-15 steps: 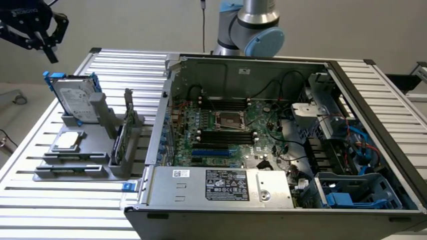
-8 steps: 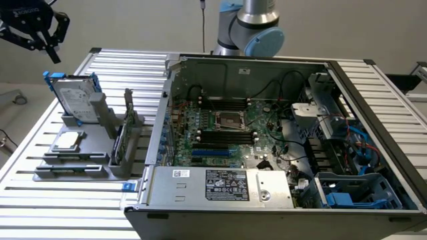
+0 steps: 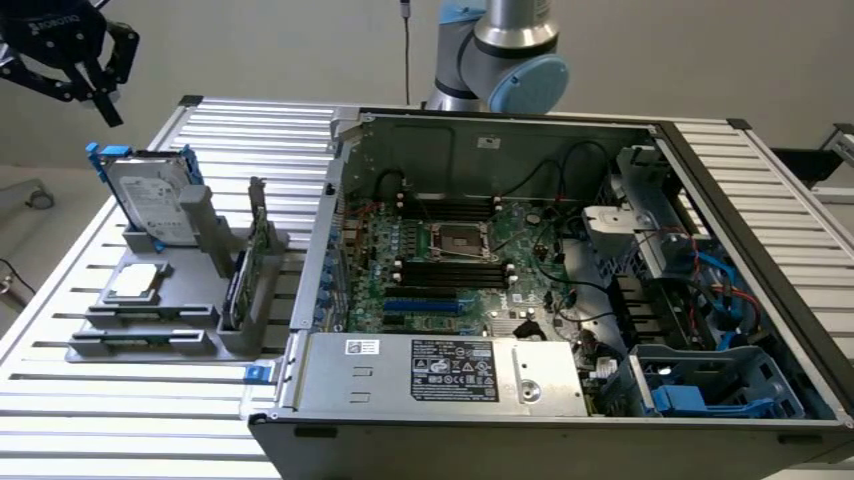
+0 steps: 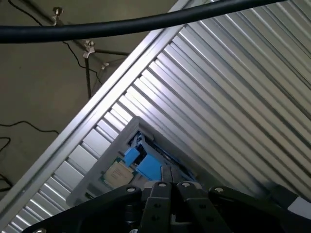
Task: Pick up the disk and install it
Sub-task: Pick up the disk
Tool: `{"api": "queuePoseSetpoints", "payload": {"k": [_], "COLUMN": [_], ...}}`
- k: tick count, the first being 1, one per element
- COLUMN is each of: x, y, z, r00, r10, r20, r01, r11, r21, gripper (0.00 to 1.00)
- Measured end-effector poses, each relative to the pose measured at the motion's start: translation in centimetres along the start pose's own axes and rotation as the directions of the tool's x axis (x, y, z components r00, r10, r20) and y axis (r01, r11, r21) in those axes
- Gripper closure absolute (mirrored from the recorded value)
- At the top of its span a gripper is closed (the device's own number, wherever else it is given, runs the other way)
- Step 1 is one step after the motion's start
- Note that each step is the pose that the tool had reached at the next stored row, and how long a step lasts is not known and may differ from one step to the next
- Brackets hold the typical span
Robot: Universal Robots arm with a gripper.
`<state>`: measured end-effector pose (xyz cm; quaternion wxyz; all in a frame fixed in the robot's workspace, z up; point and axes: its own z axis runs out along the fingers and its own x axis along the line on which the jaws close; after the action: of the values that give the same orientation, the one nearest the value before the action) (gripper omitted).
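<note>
Nearest, at the exterior view's bottom centre, the open computer case [image 3: 561, 450] shows its power supply [image 3: 441, 370], with the motherboard [image 3: 447, 250] behind. At the exterior view's left, a grey fixture [image 3: 147, 340] on the slatted table [image 3: 107, 420] holds a square chip [image 3: 138, 285] lying flat. Farther back in it, the disk [image 3: 144, 195] stands upright on edge. Above the disk, in the upper left corner, the gripper [image 3: 107, 108] hangs clenched, empty and apart from it.

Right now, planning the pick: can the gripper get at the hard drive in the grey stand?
Probably yes: the gripper hangs above the hard drive, nothing between, though its jaws are shut.
</note>
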<state>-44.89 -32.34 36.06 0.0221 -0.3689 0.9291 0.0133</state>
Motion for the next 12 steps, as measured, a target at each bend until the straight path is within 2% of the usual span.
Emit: {"api": "queuePoseSetpoints", "payload": {"k": [3, 6, 9, 12], "x": [0.0, 0.0, 0.0, 0.0], "y": [-0.01, -0.01, -0.01, -0.01], "z": [0.0, 0.03, 0.07, 0.16], "r00": [0.9985, 0.994, 0.9866, 0.9764], "r10": [-0.055, -0.109, -0.163, -0.216], "r20": [-0.0005, -0.0009, -0.0017, -0.0027], "r01": [0.055, 0.109, 0.163, 0.216], "r11": [0.9985, 0.994, 0.9866, 0.9763], "r21": [-0.0026, -0.0055, -0.0091, -0.0134], "gripper": [0.89, 0.89, 0.89, 0.89]}}
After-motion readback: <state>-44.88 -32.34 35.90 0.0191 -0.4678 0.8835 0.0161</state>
